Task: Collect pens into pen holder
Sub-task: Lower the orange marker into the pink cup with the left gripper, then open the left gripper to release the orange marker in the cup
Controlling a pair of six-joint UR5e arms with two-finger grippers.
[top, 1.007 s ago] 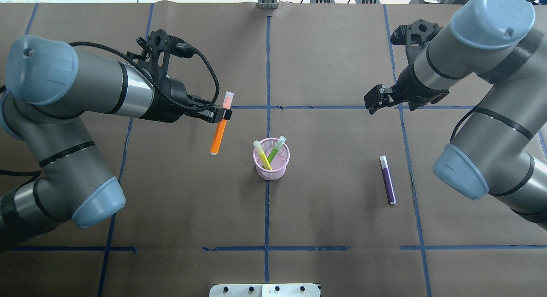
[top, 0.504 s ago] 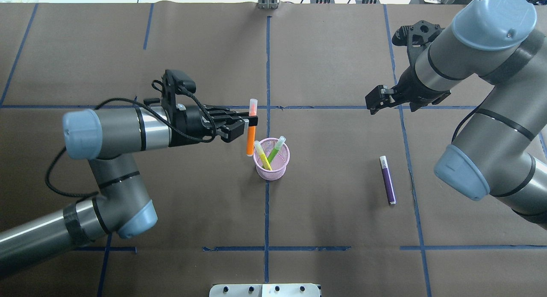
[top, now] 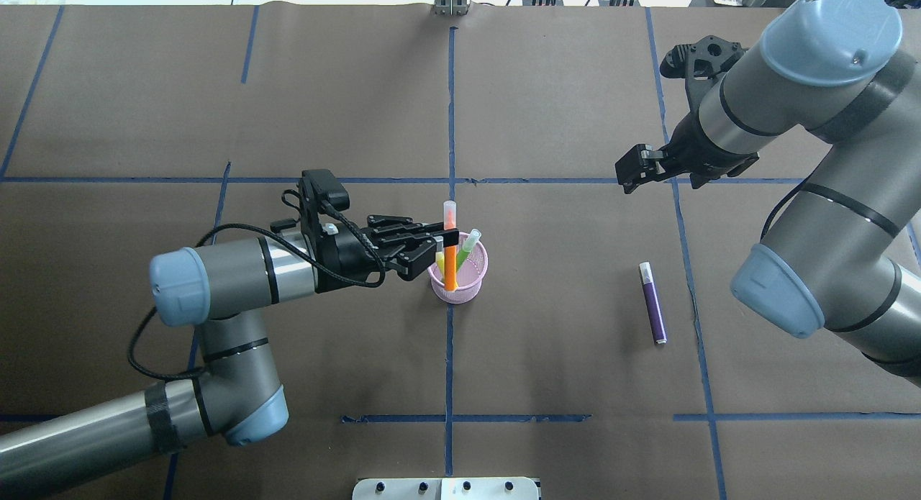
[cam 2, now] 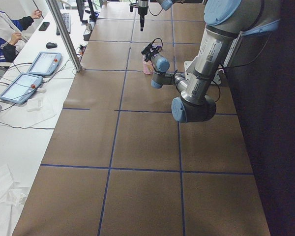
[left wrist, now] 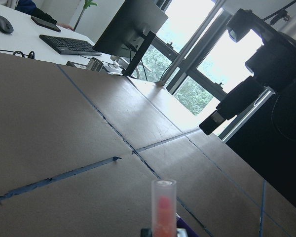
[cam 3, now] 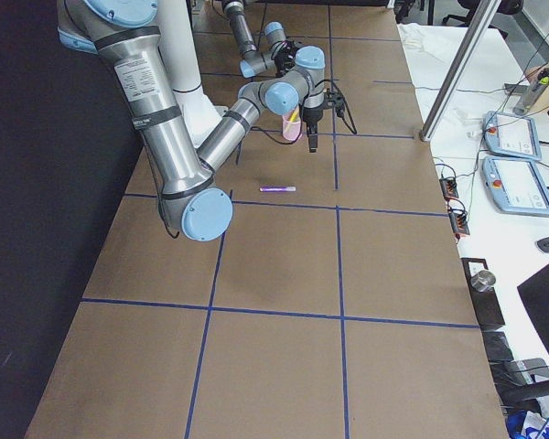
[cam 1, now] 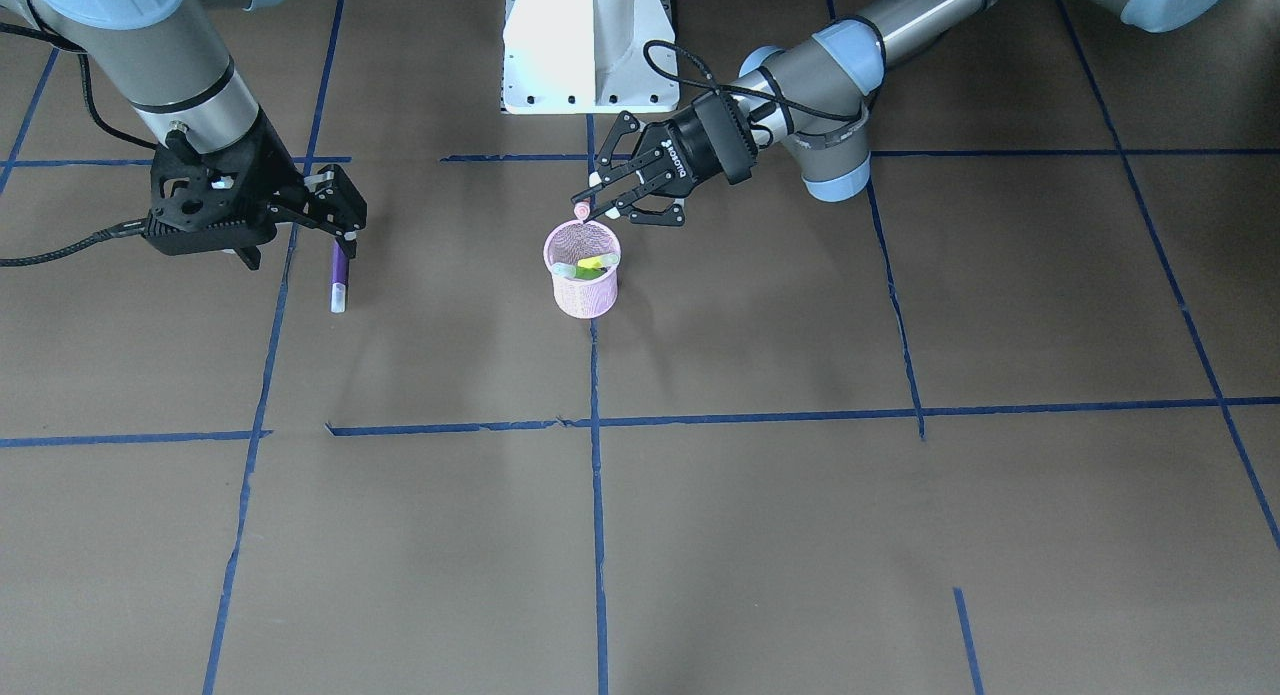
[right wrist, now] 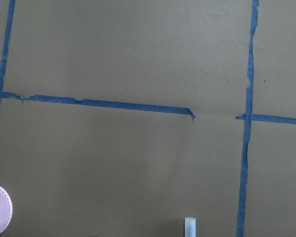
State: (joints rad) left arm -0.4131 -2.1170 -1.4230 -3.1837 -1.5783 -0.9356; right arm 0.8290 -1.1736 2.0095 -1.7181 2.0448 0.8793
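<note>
The pink mesh pen holder (top: 469,284) stands at the table's middle, also in the front view (cam 1: 583,290). A green pen (top: 468,247) and a yellow one (top: 439,259) lean inside it. My left gripper (top: 450,235) is shut on the orange pen (top: 450,266) and holds it aslant. The pen's lower end overlaps the holder's mouth. Its pale cap shows in the left wrist view (left wrist: 164,207). The purple pen (top: 653,306) lies flat on the table to the right. My right gripper (top: 637,167) hangs open and empty beyond it, above the table (cam 1: 340,210).
The brown table (top: 575,385) is marked with blue tape lines. A white base plate (cam 1: 585,45) sits at the robot's side. A grey metal post (top: 451,3) stands at the far edge. An operators' desk with tablets (cam 2: 44,61) runs along the table's far side.
My left arm has carried the orange pen right and nearer, from left of the holder to over its mouth, and lowered it. The right arm and the purple pen have not moved.
</note>
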